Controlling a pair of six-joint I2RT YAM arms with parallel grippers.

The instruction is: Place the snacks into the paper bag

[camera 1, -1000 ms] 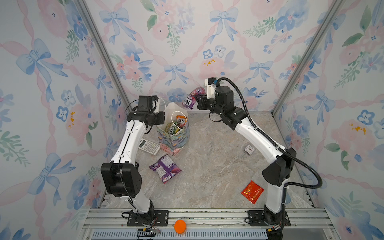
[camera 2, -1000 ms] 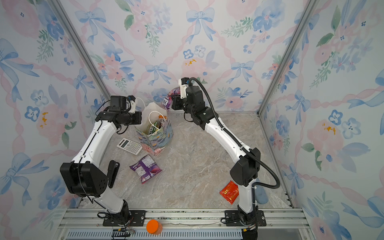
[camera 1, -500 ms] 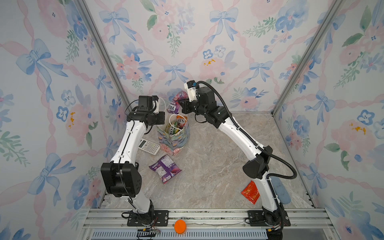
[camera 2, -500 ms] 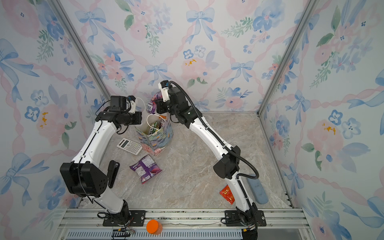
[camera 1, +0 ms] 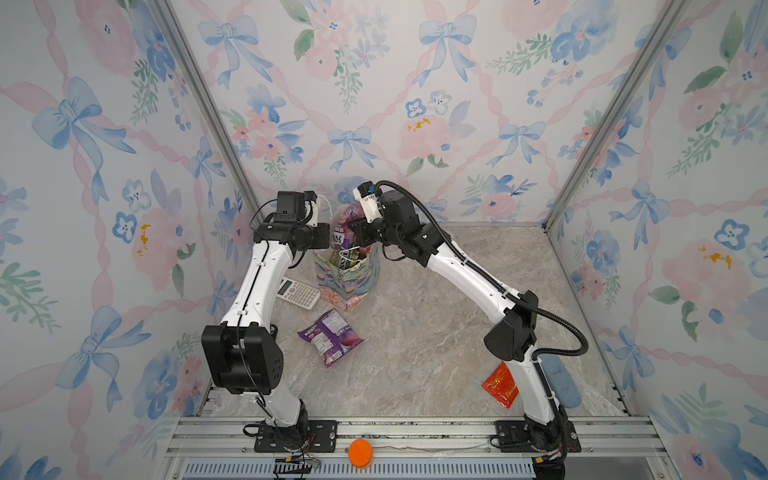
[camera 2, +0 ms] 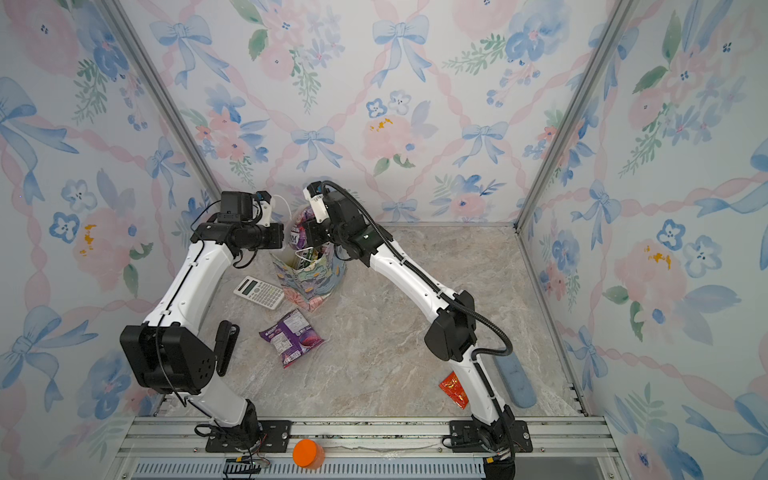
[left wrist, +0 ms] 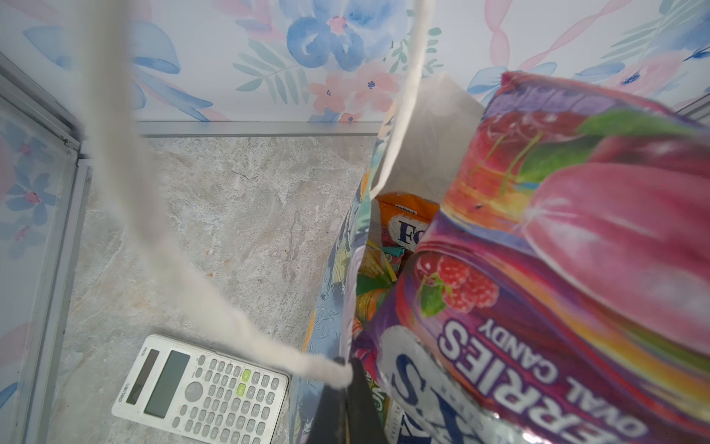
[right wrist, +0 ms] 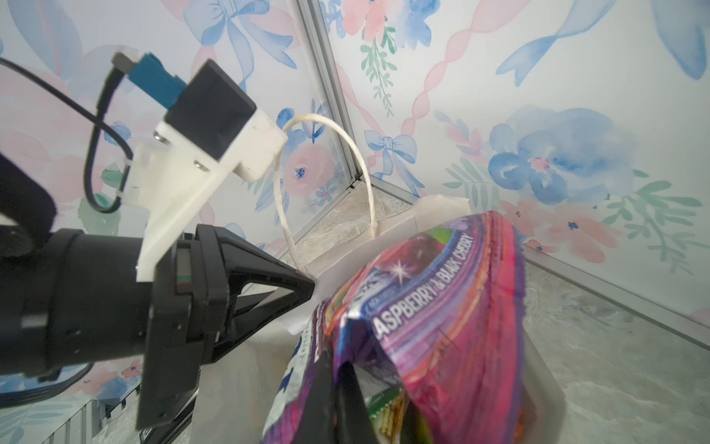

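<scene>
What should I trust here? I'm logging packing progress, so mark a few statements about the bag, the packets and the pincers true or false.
1. The right pincer grips a pink-purple packet over the paper bag. True.
2. The left pincer hangs open, clear of the bag. False: it is shut on the bag's rim beside a cord handle.
3. A purple packet lies on the table outside the bag. True.
4. The calculator sits inside the bag. False: it lies on the table beside the bag.
5. The red sachet is in the bag. False: it lies on the table by the right arm's base.
</scene>
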